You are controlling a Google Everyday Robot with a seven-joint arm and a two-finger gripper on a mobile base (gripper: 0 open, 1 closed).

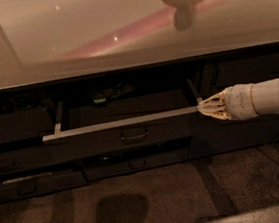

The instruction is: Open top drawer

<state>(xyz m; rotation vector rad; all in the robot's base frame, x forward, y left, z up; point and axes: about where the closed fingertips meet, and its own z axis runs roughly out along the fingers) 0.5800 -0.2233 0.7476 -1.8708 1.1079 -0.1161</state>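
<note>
The top drawer (pixel 117 136) stands pulled out from under the glossy counter, its pale grey rim running across the middle of the view and a small loop handle (pixel 133 135) at the centre of its dark front. Dim items lie at the back of its inside. My gripper (pixel 203 109) comes in from the right on a white arm, its tip at the right end of the drawer's rim, level with the top edge.
A glossy countertop (pixel 95 33) overhangs the drawers. A shallower dark drawer front (pixel 135 163) sits below the open one, others to the left (pixel 27 184). Dark cabinet panels lie behind the arm. Carpeted floor (pixel 155 202) spreads in front.
</note>
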